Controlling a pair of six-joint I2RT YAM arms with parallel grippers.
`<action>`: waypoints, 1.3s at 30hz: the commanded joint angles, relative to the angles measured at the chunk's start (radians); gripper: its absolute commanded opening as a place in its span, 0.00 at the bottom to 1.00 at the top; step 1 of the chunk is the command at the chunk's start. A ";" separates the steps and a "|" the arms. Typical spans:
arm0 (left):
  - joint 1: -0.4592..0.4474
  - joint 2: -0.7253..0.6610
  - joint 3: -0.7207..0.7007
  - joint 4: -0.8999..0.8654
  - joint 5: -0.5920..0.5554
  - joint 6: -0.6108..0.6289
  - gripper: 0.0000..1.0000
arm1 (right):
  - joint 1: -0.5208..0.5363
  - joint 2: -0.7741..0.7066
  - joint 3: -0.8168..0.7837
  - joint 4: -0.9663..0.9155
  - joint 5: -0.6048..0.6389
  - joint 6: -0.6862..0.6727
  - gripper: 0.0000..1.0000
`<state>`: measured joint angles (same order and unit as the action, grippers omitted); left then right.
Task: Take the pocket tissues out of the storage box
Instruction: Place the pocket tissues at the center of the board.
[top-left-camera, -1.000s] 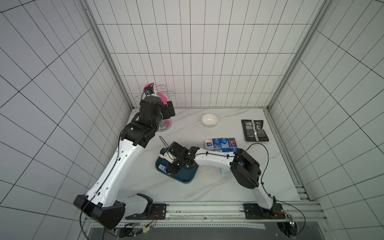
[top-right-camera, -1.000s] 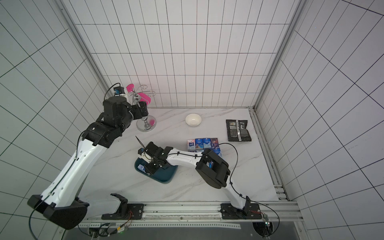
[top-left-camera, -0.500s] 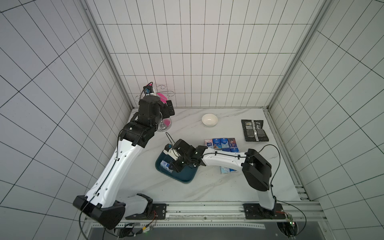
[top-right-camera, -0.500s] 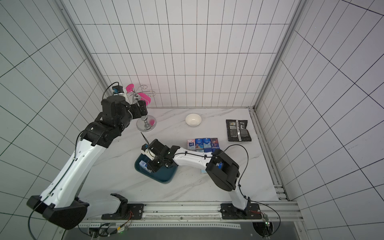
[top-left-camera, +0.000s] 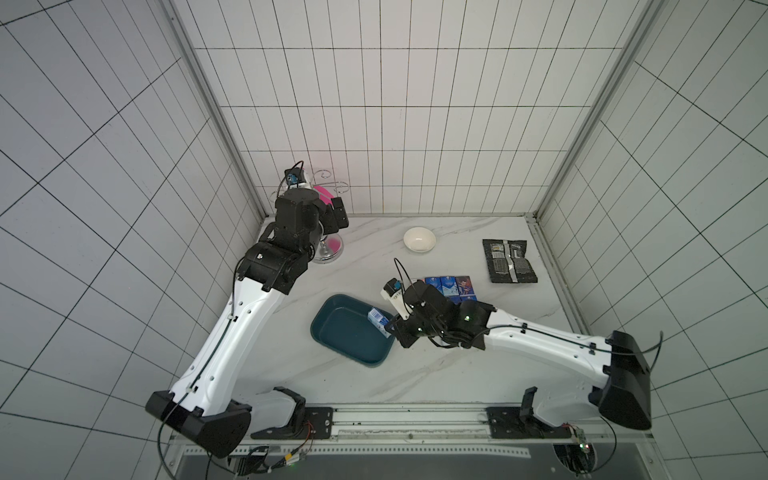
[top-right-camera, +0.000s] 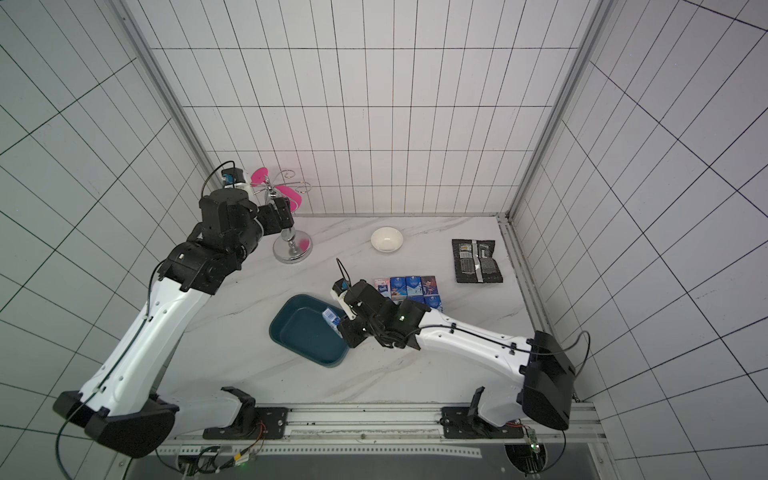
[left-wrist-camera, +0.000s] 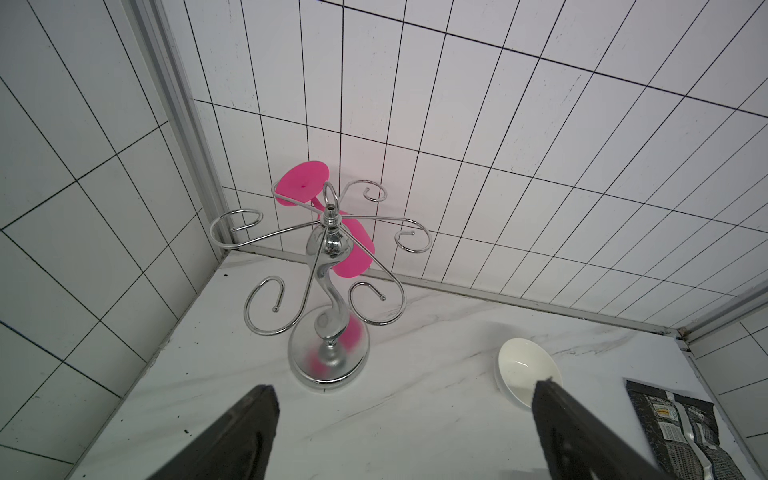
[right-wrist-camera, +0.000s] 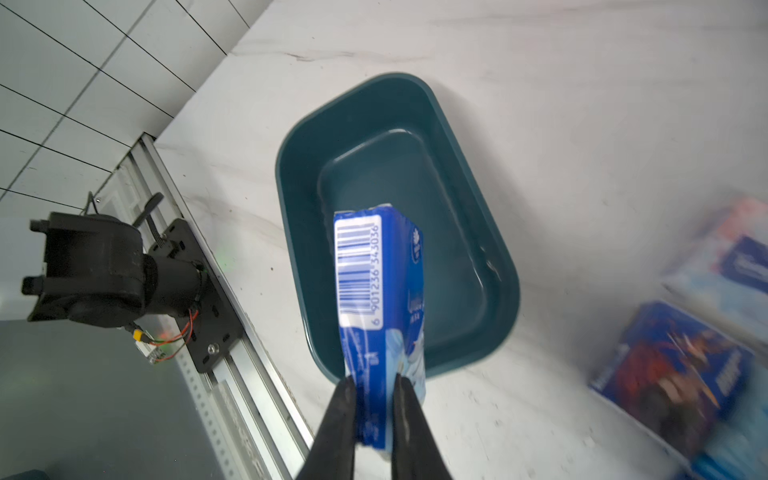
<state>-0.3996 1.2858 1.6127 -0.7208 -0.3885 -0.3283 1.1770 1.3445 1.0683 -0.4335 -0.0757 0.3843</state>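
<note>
Blue soft-film tissue pack (right-wrist-camera: 374, 282), white barcode label, pinched at one end by right end effector (right-wrist-camera: 374, 382) over glossy rounded teal storage box (right-wrist-camera: 469, 174) edge; other packs (top-left-camera: 451, 286) rowed on marble surface (top-left-camera: 374, 374); left end effector (left-wrist-camera: 405, 384) spread.

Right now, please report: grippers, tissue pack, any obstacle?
Right gripper shut on blue tissue pack, held over storage box. Left gripper open, facing chrome stand. Box otherwise empty; no obstacle seen.
</note>
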 joint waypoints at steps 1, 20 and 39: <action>-0.002 0.014 0.019 0.013 0.007 0.003 0.99 | -0.008 -0.101 -0.088 -0.154 0.140 0.071 0.12; -0.013 0.040 0.050 0.005 0.002 0.012 0.99 | 0.028 -0.018 -0.247 -0.203 0.356 0.206 0.11; -0.018 0.049 0.065 -0.004 -0.003 0.017 0.99 | 0.094 0.147 -0.157 -0.194 0.393 0.254 0.33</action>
<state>-0.4118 1.3266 1.6527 -0.7200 -0.3847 -0.3210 1.2636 1.5135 0.8639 -0.6220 0.3004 0.6243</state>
